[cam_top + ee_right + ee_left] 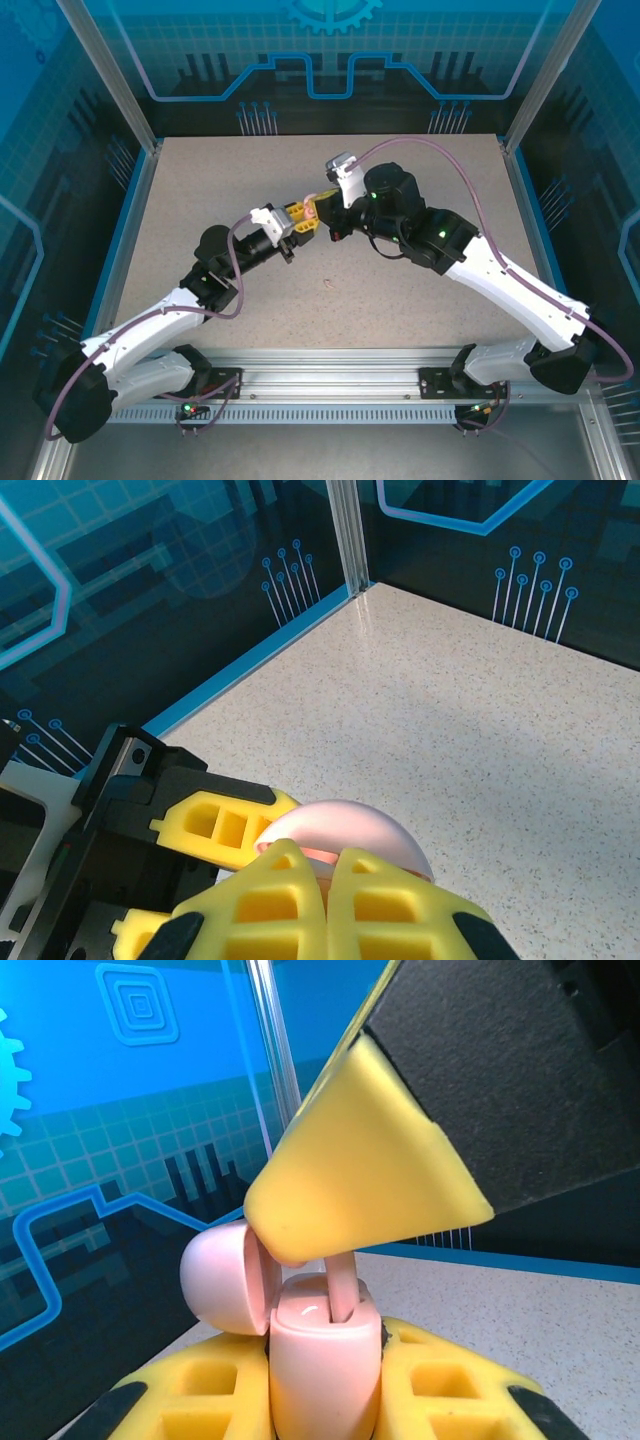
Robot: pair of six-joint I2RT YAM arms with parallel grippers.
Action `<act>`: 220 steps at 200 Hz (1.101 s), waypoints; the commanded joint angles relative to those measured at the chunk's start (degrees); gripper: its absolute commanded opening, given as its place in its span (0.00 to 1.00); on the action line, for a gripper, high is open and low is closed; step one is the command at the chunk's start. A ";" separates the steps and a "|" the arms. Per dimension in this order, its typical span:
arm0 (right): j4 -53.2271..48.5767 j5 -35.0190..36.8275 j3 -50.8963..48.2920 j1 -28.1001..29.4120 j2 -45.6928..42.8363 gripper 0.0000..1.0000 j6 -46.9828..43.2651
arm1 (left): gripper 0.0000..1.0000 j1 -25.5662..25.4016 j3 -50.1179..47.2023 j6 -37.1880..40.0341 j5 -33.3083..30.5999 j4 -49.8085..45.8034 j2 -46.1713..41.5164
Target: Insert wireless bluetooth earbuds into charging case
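— Pincer on the left first: what's it doing?

— Left pincer [300, 221] is clenched on a pale pink charging case [322, 1375], one yellow finger pressed on each side of it. The case stands upright in the left wrist view, its lid [226, 1280] swung open to the left and hanging off a hinge.

— And the other one?

— Right pincer [320, 868] is clenched too, grasping an earbud [341, 1285]. Its yellow fingers come down from above at a slant, tips right over the case.

— How does the earbud look?

— Pale pink, same shade as the case, glossy. I can see a slim straight stem; the head is hidden between the pads, so I can't tell its shape.

— Where is it relative to the pincers?

— The stem hangs almost upright below the right pincer's tips, and its lower end is down in the open mouth of the case, on the side away from the lid. So it sits between the two pincers, right one above it, left one below.

— And where on the tabletop?

— From the top camera the two pincers meet over the middle of the speckled tabletop [400, 300], a little toward the far side, with a pink spot between them. In the right wrist view the lid's dome peeks out just beyond that pincer's fingers
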 commanded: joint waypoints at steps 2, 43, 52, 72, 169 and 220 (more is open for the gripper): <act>-1.74 0.32 -1.62 -0.61 -1.23 0.03 0.62 | 0.00 -0.55 2.67 0.41 0.68 3.43 -1.21; -1.30 -3.43 -1.90 -0.63 -0.82 0.03 -0.73 | 0.00 -0.48 2.94 0.24 0.50 3.22 -1.27; -1.20 -4.64 -1.86 -0.68 -0.63 0.03 -1.22 | 0.00 -0.48 3.02 0.14 0.24 3.10 -1.28; -1.45 -5.98 -1.58 -0.51 -0.18 0.04 -2.06 | 0.00 -0.50 3.03 0.02 0.24 3.07 -1.15; -5.09 -4.31 7.72 -2.98 -2.09 0.60 3.00 | 0.00 -0.50 2.89 -0.64 -0.35 3.40 0.04; -7.39 -2.47 7.79 -7.06 -6.78 0.65 7.68 | 0.00 -0.56 2.00 -0.99 -1.50 3.91 -0.31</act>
